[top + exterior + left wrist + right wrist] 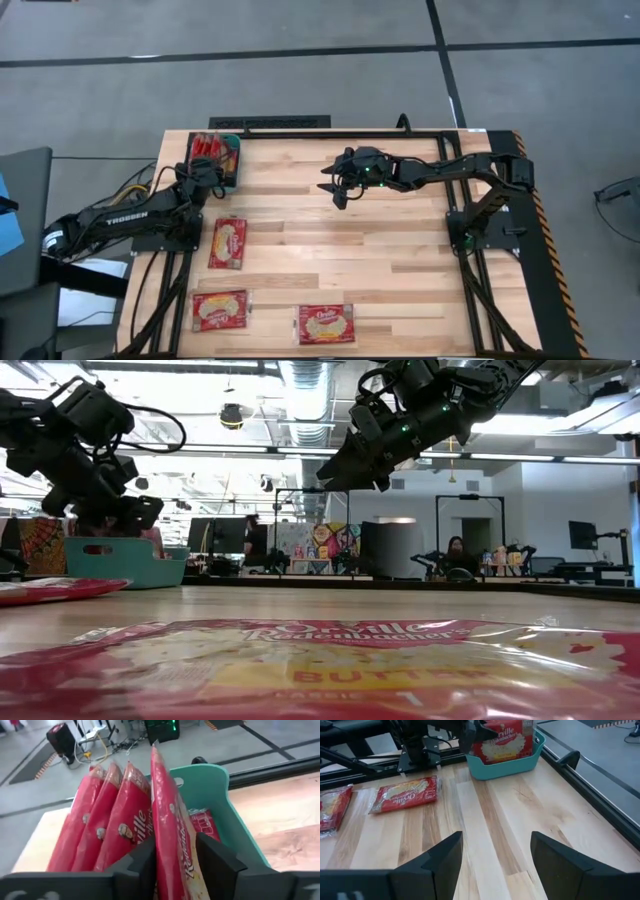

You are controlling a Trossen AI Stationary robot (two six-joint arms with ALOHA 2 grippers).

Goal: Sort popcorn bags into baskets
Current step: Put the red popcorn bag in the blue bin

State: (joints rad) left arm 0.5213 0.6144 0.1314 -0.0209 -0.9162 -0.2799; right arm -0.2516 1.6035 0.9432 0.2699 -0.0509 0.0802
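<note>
The teal basket [238, 158] stands at the table's far left corner, with several red popcorn bags [107, 815] upright on edge inside it. My left gripper [175, 862] reaches level into the basket. Its open fingers flank one more upright bag [167, 805]. Three bags lie flat on the table: one [228, 243] near the left arm and two [219, 310] [324, 324] at the near edge. My right gripper [335, 187] hangs open above the table's far middle with nothing between its fingers [445, 860]. My left gripper has a finger [145, 862] on each flat side of the bag's lower part [177, 850], coming in level. I cannot tell whether the fingers touch the bag. The bag stands on edge in the basket, leaning slightly against its neighbours.
Bare wood lies between the basket and my right gripper. A black frame rail [330, 133] runs along the table's far edge, behind the basket. The nearest bag [320, 670] fills the foreground of the low view.
</note>
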